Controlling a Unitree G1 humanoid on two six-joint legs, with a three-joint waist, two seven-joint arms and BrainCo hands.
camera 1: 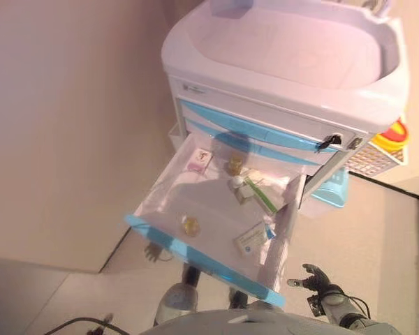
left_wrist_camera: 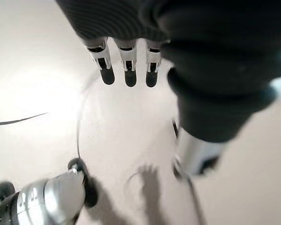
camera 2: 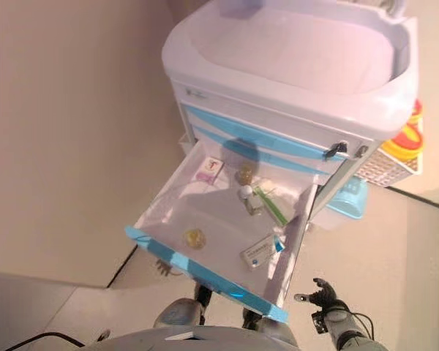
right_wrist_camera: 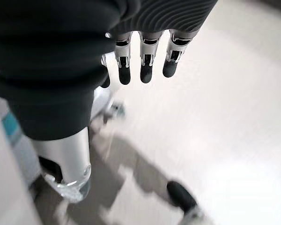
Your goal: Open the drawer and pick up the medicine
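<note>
The white cart's blue-fronted drawer stands pulled out. In it lie a pink box, an amber vial, a white-capped vial, a green-and-white box, a blue-and-white box and a small round yellowish item. My left hand hangs low to the left, short of the drawer, its fingers straight and empty over the floor. My right hand hangs low to the right of the drawer front, its fingers straight and empty.
A white mesh basket with yellow and red things hangs on the cart's right side, and a light blue bin sits below it. Closed blue drawers are above the open one. A wall runs along the left.
</note>
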